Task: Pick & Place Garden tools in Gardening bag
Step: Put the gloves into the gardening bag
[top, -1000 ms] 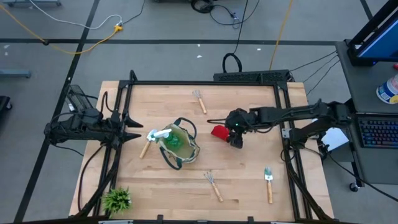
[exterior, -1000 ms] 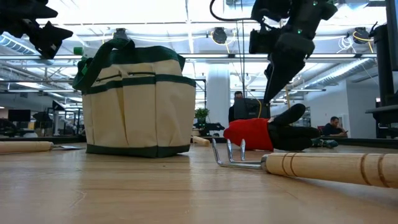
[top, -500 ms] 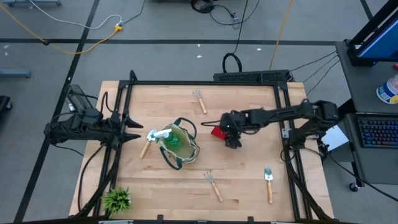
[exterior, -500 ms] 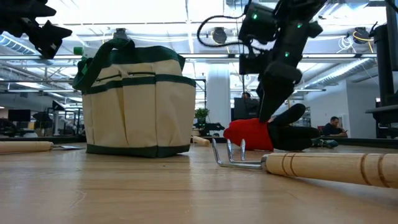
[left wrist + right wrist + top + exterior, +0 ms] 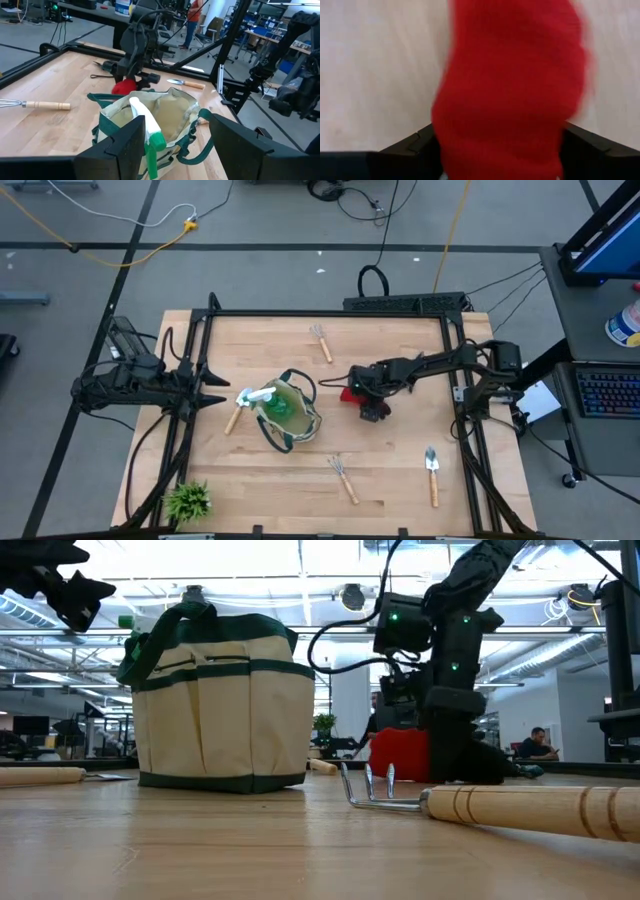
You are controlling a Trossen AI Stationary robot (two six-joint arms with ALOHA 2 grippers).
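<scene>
red glove (image 5: 350, 391) mostly hidden under right gripper (image 5: 362, 396)

**My two dark arms, as they look**

My left arm (image 5: 130, 388) is matt black all over, built of chunky angular links, with thin black cables looping along it. My left end effector (image 5: 172, 145) has two broad, flat black fingers (image 5: 122, 145) with slanted, bevelled edges. My right arm (image 5: 440, 365) is the same black, slimmer in its long links, with a cable curling off it. A small green light glows on the housing above my right end effector (image 5: 445, 755), whose black fingers (image 5: 407, 147) have stepped edges.
</scene>
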